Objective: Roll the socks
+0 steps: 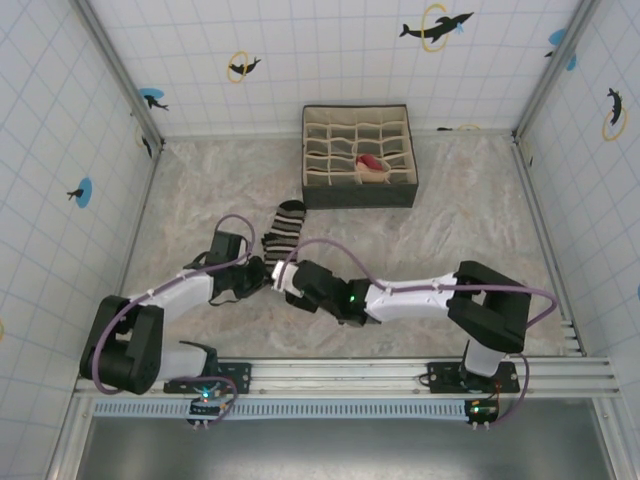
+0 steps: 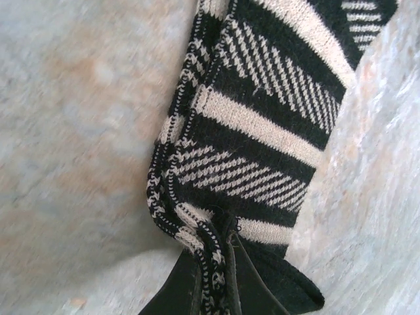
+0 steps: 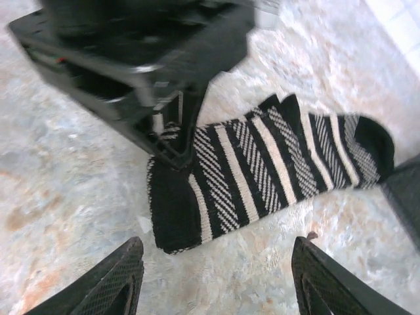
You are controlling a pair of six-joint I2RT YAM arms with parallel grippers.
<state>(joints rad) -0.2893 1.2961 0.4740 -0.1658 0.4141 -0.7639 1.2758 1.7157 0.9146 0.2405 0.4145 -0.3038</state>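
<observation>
A black sock with grey-white stripes [image 1: 284, 230] lies flat on the table, stretching away toward the box. My left gripper [image 2: 220, 248] is shut on this sock's [image 2: 262, 131] near edge, and the fabric bunches between the two fingers. My right gripper [image 3: 216, 279] stands open just short of the same end of the sock [image 3: 262, 164], with bare table between its fingers and nothing held. The left gripper's body [image 3: 144, 65] hangs over the sock's near end in the right wrist view. The peach-and-red sock [image 1: 372, 164] sits bundled in one compartment of the box.
A dark fabric organizer box [image 1: 402, 190] with many small compartments stands at the back of the table. Tiled walls close in the left, right and back sides. Both arms meet near the table's middle front [image 1: 275, 275].
</observation>
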